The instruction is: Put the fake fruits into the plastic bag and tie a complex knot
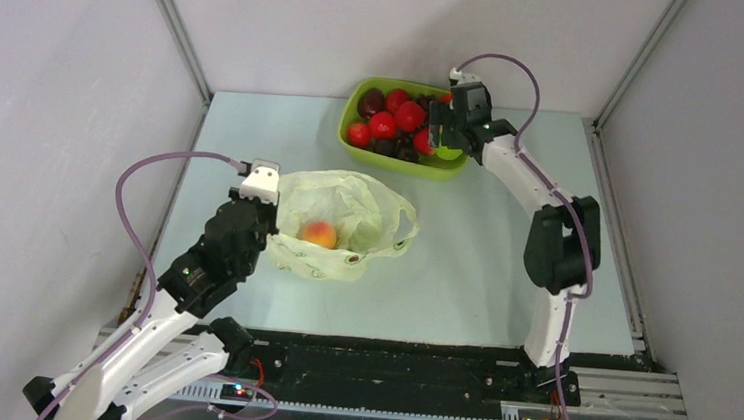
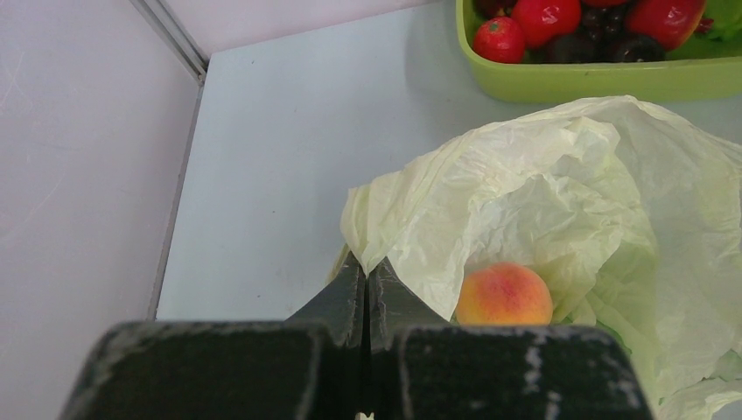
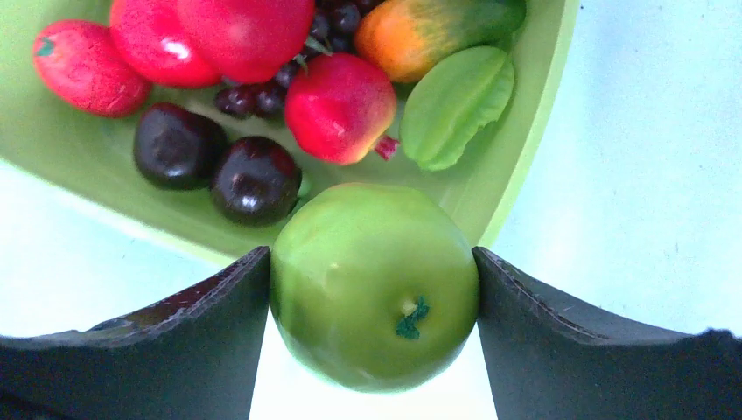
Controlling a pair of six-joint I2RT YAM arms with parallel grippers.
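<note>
Plastic bag [image 1: 348,203]: pale yellow-green and crinkled; lies on the table [image 1: 463,277] left of centre, in front of the tray; its mouth faces the arms' bases and its upper film stands puffed up; one handle loop lies flat at its right side
Tray [image 1: 402,164]: rigid, lime-green, at the back of the table, well apart from the bag; holds a heap of fake fruits
Left gripper [image 2: 366,271]: clenched tight, the two fingers pressed together on the left rim of the plastic bag; the film rises from just beside the tips
Right gripper [image 3: 372,262]: grasping the green apple, one dark finger against each side; it hangs over the tray's right front corner
Green apple [image 3: 372,280]: glossy, stem end towards the wrist camera; held above the tray's rim, apart from the fruits below
Peach [image 1: 320,234]: orange-pink; sits inside the bag's mouth, near the left gripper
Red apples [image 3: 245,31]: in the tray, piled with a rough red strawberry-like fruit [image 3: 83,66]
Plums [image 3: 254,179]: two, dark and shiny, touching each other on the tray floor
Grapes [image 3: 254,96]: small, purple, wedged between the red fruits
</note>
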